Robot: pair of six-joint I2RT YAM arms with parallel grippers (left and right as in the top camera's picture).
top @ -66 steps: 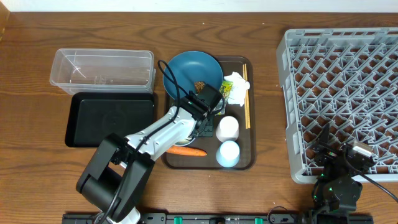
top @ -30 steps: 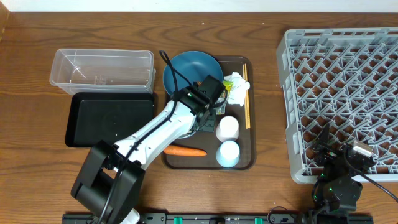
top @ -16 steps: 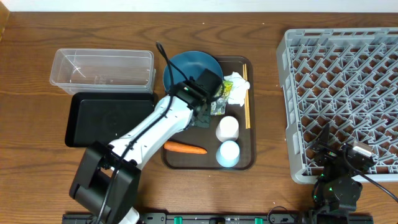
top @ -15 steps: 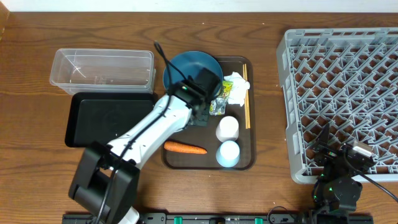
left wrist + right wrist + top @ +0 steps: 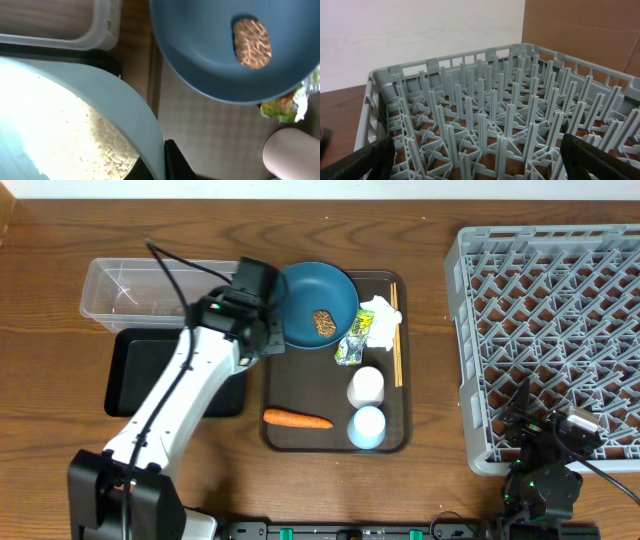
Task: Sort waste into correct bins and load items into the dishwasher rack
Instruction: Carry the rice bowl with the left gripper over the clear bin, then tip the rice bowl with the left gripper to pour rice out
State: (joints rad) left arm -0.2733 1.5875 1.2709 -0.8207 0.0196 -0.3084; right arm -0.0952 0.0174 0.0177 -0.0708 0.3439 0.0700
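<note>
- Left fingers (image 5: 174, 162) pinch our bowl (image 5: 75, 110) by its rim, closed; rice (image 5: 105, 145) inside, near the tub (image 5: 50, 25)
- Right fingers (image 5: 600, 160) spread empty by the rack (image 5: 485, 125)
- We fear a rim slip spilling rice onto the worktop (image 5: 50, 430)

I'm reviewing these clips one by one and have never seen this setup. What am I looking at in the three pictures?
Two robot arms work at a wooden table. The overhead picture looks straight down. The other two pictures come from a camera on each wrist.

The left arm reaches to the right ends of the clear tub and the black tray. Its wrist view shows its fingers pinching the rim of a bowl holding rice.

On the brown tray lie a blue plate with a brown lump, a wrapper, tissue, chopsticks, two cups and a carrot.

The right arm sits by the grey rack, its fingers wide open and holding nothing.
</note>
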